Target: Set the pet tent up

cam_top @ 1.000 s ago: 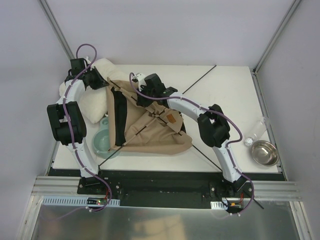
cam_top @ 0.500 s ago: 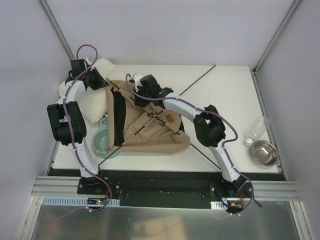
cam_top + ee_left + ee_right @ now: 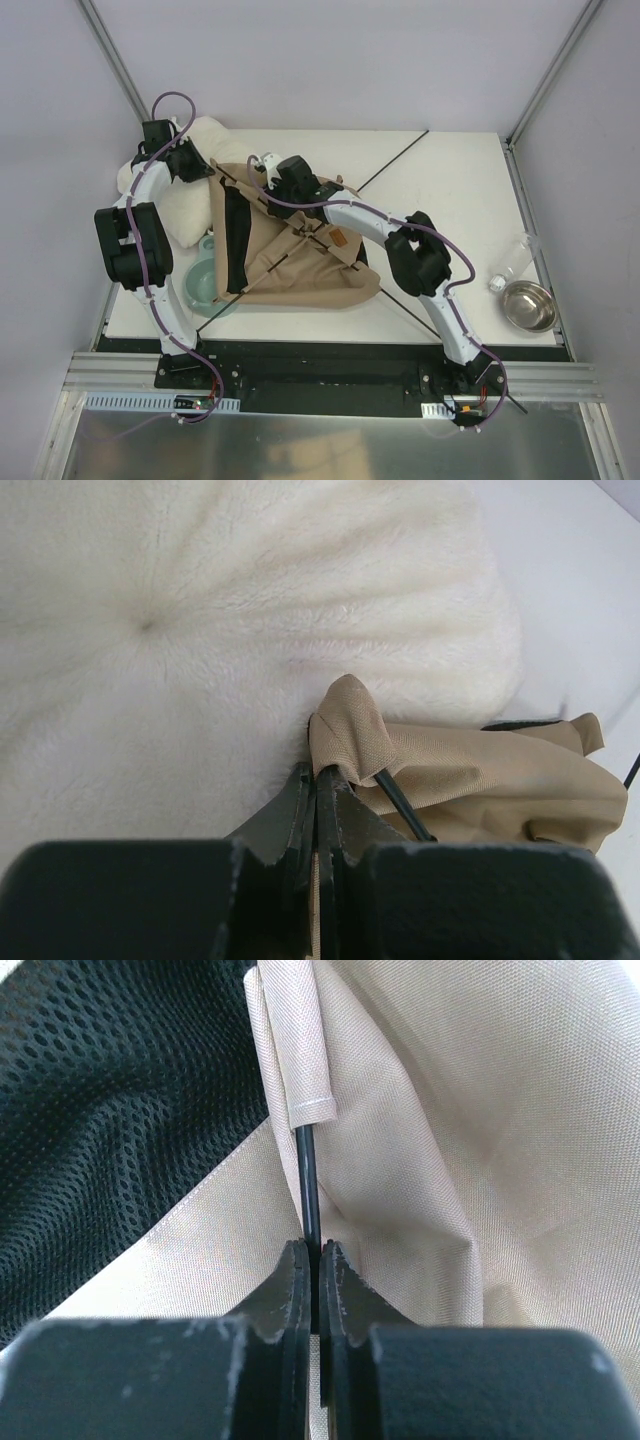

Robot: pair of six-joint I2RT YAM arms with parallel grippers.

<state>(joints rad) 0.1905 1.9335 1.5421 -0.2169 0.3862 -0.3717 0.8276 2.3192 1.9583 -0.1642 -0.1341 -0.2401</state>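
Pet tent: lies collapsed and rumpled on the tabletop, tan cloth up, with its black mesh panel along its left side and a brown label patch near its middle.
Hidden: from above, the right wrist covers its jaws. The right arm crosses the tent's far right part. How the poles run inside the cloth cannot be traced.
Left jaws: closed, pinching a tan fabric corner at the tent's far left. A pole end comes out just beside them, and whether it is caught too I cannot tell.
Right jaws: closed on a thin black pole just below the tan sleeve it leaves, between the tent's far left corner and its middle.
Cushion: white and fluffy, beneath the pinched corner, touching the tent.
Green bowl: at the tent's near left edge, partly covered by it.
Steel bowl and bottle: well apart, to the tent's right.
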